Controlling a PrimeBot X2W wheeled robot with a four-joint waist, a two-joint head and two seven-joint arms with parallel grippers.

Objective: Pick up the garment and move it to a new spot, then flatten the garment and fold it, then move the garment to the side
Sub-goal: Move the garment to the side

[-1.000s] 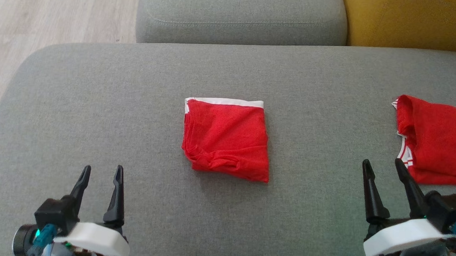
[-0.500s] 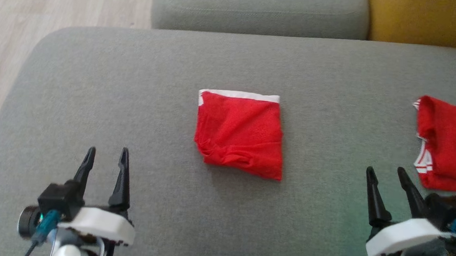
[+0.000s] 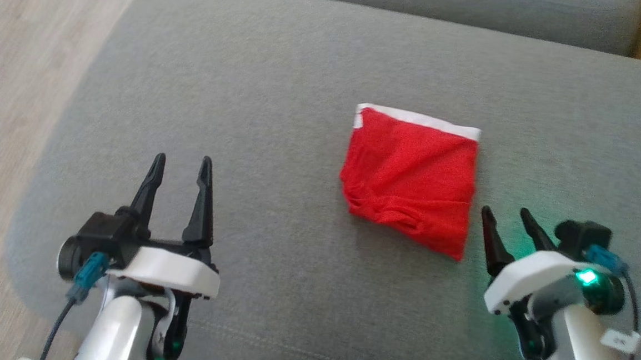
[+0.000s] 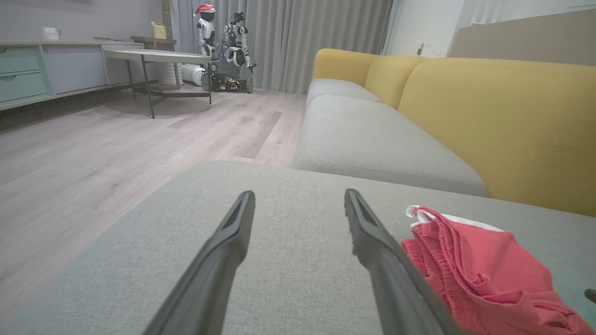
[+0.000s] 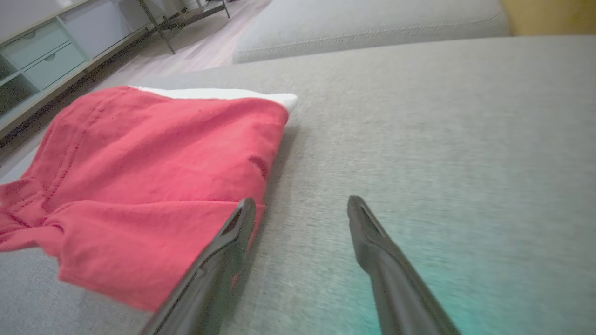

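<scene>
In the head view, the folded red garment [image 3: 412, 180] lies flat on the grey seat cushion [image 3: 248, 86], right of the middle, with a white band [image 3: 419, 118] along its far edge and creases bunched at its near left corner. The left gripper [image 3: 182, 160] hovers over the cushion at the lower left, well apart from the cloth, with its dark fingers spread wide and nothing between them. The right gripper [image 3: 505, 212] sits just beside the garment's near right corner, also spread and holding nothing. A green light [image 3: 587, 276] glows on its wrist. A small white label [image 3: 617, 338] hangs on that forearm, and its writing is too small to read. Pale wood floor [image 3: 17, 44] shows at the left.

In the left wrist view, the left gripper [image 4: 299, 193] has both fingers wide over bare grey fabric. The garment [image 4: 484, 260] lies to the right of the right-hand finger. Beyond it stand a yellow backrest [image 4: 503, 121], a table [image 4: 158, 56], grey curtains [image 4: 316, 37] and another robot wearing a red hat [image 4: 205, 23]. No lettering there can be made out.

In the right wrist view, the right gripper [image 5: 301, 201] is open. Its left-hand finger overlaps the garment's [image 5: 139, 177] near edge, though contact cannot be judged. The other finger is over bare cushion tinted green. A cabinet with drawers [image 5: 42, 56] stands at the upper left.
</scene>
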